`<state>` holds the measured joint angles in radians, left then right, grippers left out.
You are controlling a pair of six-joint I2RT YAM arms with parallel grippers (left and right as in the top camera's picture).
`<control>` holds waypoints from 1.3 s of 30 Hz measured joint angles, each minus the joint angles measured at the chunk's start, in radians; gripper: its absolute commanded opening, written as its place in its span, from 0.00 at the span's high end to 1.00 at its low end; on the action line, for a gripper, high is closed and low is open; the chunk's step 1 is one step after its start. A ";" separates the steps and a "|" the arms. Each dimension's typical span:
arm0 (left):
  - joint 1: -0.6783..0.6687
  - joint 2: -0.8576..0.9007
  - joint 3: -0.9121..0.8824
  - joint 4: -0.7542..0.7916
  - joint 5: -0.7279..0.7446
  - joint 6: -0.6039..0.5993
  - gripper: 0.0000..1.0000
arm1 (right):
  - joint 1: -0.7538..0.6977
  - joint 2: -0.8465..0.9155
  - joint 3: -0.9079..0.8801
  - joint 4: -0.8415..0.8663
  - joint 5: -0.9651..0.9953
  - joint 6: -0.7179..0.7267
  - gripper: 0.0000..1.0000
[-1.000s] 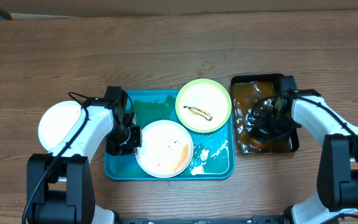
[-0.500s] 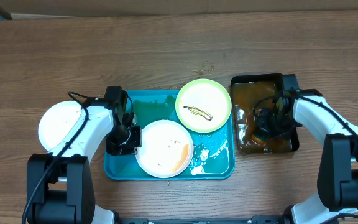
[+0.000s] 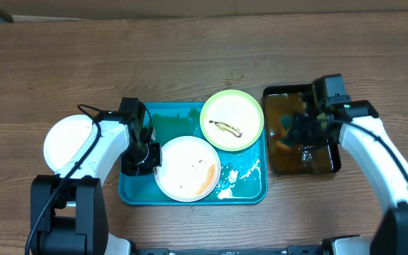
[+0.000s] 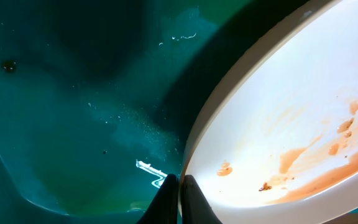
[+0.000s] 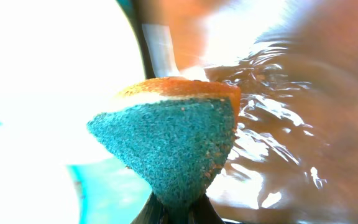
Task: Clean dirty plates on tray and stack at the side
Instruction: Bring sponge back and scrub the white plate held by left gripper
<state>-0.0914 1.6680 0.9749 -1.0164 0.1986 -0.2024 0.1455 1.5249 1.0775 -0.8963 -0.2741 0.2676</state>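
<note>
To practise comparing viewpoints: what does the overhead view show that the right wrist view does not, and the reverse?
Only overhead shows plainly: a green plate, a smeared white plate, and another white plate on the table at left. Only right wrist: the sponge close up, rough blue face, orange back, pinched in the jaws. Both: the brown water in the black tray.

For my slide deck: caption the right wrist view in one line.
Right gripper shut on a teal-and-orange sponge, rippling brown water behind it.
</note>
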 measured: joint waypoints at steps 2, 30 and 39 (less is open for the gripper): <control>0.000 0.000 0.000 0.001 0.000 0.000 0.96 | 0.072 -0.038 0.019 0.011 -0.030 -0.010 0.96; 0.000 0.000 0.000 0.010 0.000 0.000 0.96 | 0.737 0.292 0.022 0.461 -0.067 0.359 0.96; 0.000 0.000 0.000 0.010 0.000 0.000 0.96 | 0.763 0.294 0.022 0.529 -0.001 0.427 0.96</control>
<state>-0.0914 1.6680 0.9749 -1.0065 0.1986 -0.2024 0.9085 1.8187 1.0992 -0.3676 -0.2749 0.6949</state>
